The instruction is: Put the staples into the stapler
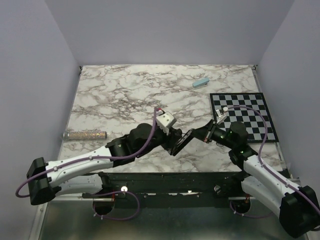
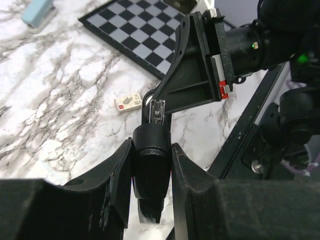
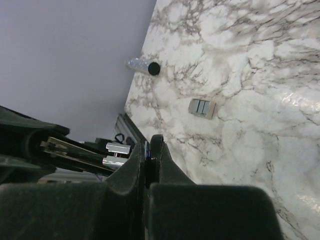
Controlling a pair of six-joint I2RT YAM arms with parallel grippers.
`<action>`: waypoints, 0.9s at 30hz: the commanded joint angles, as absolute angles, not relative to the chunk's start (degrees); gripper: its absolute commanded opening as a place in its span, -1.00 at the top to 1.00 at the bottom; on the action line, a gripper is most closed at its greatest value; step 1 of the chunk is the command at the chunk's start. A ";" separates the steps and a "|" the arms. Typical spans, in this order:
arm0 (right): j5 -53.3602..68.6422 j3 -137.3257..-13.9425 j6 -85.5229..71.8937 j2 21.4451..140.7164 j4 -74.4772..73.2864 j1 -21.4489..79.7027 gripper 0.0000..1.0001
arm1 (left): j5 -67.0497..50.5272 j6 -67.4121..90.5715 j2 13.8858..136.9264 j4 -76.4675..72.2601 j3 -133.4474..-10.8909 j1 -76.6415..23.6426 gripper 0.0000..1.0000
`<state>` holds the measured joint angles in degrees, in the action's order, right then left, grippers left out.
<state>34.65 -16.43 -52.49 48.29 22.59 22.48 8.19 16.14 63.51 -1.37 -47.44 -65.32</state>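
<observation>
The black stapler (image 1: 181,142) hangs above the table between my two grippers. In the left wrist view my left gripper (image 2: 151,150) is shut on the stapler's black body (image 2: 150,165), and its silvery channel (image 2: 158,111) points away. My right gripper (image 3: 148,145) is shut on a thin black part that looks like the stapler's upper arm. The stapler's silvery metal ends (image 3: 116,153) show to its left. The staples (image 3: 202,107) are grey strips in a small beige holder, lying flat on the marble beyond both grippers. They also show in the left wrist view (image 2: 128,102). They are hidden in the top view.
A black and grey checkerboard mat (image 1: 243,116) lies at the right. A light blue object (image 1: 201,82) lies at the far right of the marble top. A glittery tube (image 1: 85,135) lies at the left edge. A black frame rail (image 1: 170,182) runs along the near edge.
</observation>
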 commanded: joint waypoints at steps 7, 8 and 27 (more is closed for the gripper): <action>32.87 -20.12 -55.63 45.00 23.99 17.14 0.99 | 26.01 23.90 41.23 -2.46 -33.59 -58.89 1.00; 32.96 -20.30 -56.07 44.83 24.60 16.27 0.99 | 26.62 24.43 39.05 -2.37 -32.62 -58.80 1.00; 37.44 -21.09 -80.41 47.98 54.92 8.61 0.99 | 34.81 46.31 26.97 -11.42 -8.88 -58.71 0.99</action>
